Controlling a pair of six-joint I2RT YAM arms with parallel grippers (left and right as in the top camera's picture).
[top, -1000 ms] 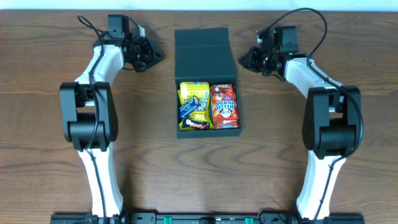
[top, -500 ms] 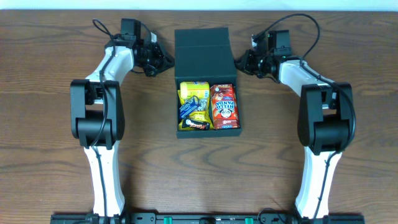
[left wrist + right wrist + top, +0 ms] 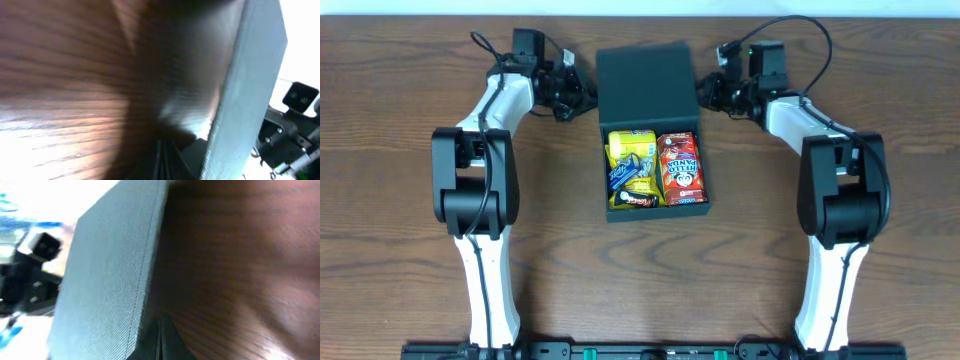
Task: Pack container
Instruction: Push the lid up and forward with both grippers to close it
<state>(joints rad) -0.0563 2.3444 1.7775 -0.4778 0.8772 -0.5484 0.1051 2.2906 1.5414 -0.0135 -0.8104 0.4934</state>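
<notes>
The black container (image 3: 656, 207) lies open at the table's centre. Its flap lid (image 3: 646, 85) is folded back on the far side and looks slightly raised and skewed. Inside are a red Hello Panda packet (image 3: 682, 168), yellow packets (image 3: 632, 148), a blue packet (image 3: 620, 176) and a dark bar (image 3: 637, 199). My left gripper (image 3: 585, 95) is shut, with its tips low against the lid's left edge (image 3: 250, 75). My right gripper (image 3: 703, 95) is shut, with its tips low against the lid's right edge (image 3: 110, 265). The fingertips show as closed dark wedges in the left wrist view (image 3: 162, 150) and the right wrist view (image 3: 161, 330).
The container stands on a brown wooden table (image 3: 560, 260). Both arm bases stand at the near edge, left (image 3: 470, 190) and right (image 3: 840, 190). A pale strip runs along the far table edge.
Both grippers have moved inward from the sides until they meet the lid's left and right edges. The lid has shifted and lifted slightly. The snacks have not moved.
</notes>
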